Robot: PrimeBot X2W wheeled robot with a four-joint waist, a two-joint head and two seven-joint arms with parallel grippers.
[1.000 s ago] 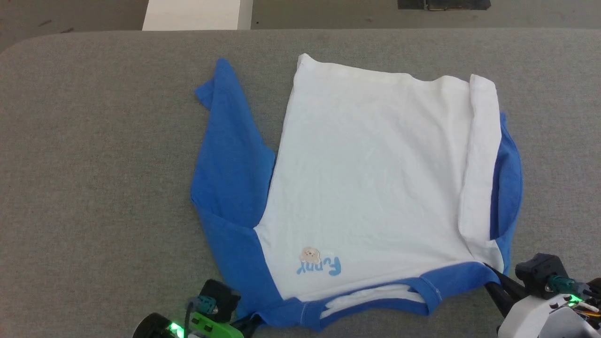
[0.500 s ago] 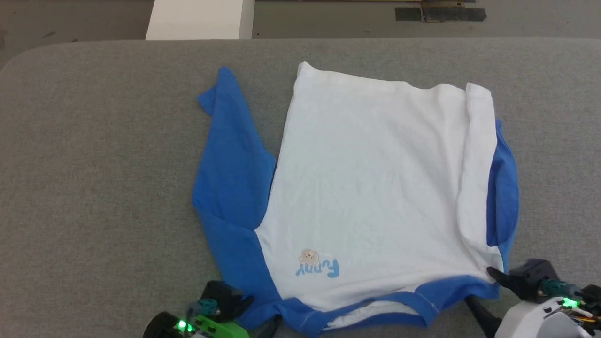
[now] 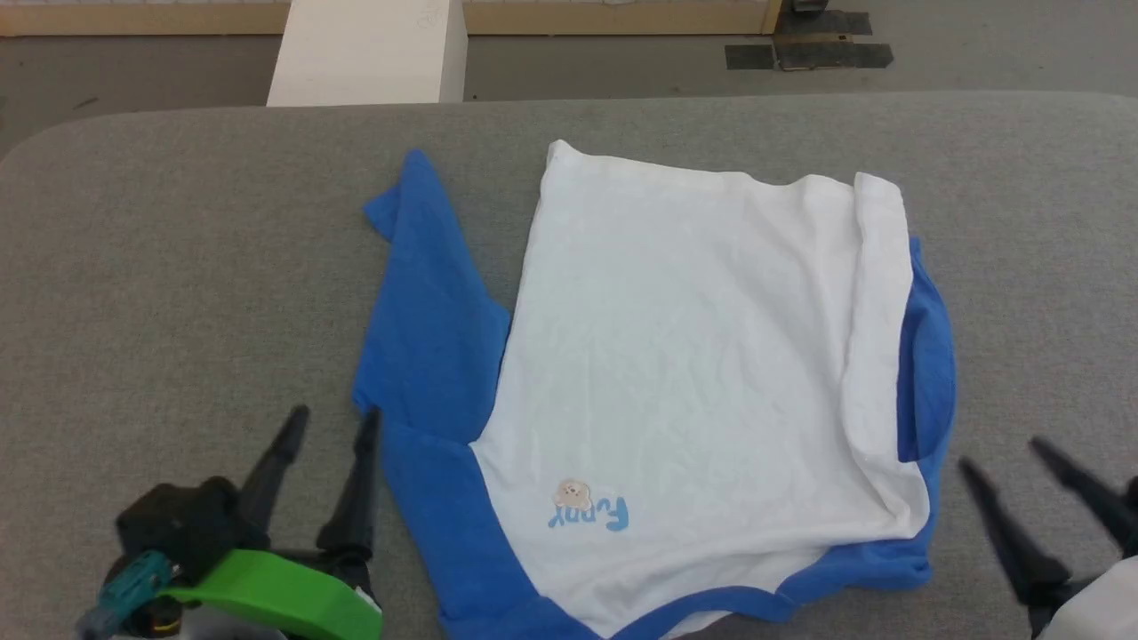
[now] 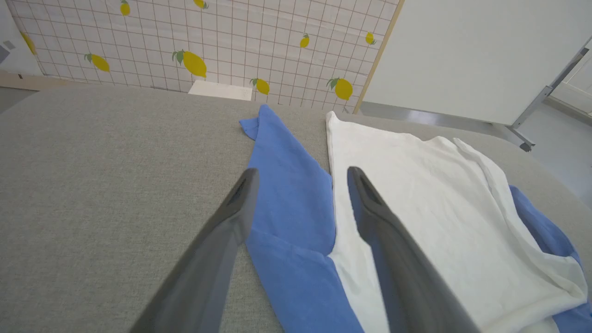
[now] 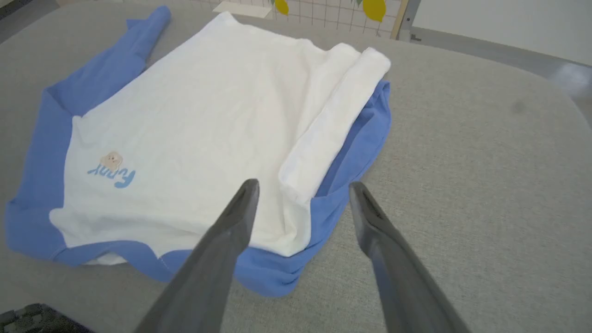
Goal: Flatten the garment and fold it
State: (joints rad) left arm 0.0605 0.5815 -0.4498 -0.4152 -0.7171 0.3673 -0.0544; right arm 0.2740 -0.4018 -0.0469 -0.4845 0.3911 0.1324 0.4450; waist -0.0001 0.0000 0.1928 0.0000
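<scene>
Garment (image 3: 693,373): soft white knit with royal-blue sleeves, lightly creased. It lies spread on the grey woven-fabric counter (image 3: 178,267), collar toward the robot, its right edge turned over in a long white band. Left pincer (image 3: 333,415) sits just beside the blue left sleeve, tapered jaws apart, empty. Right pincer (image 3: 1003,454) sits just off the right shoulder, likewise spread and empty.
</scene>
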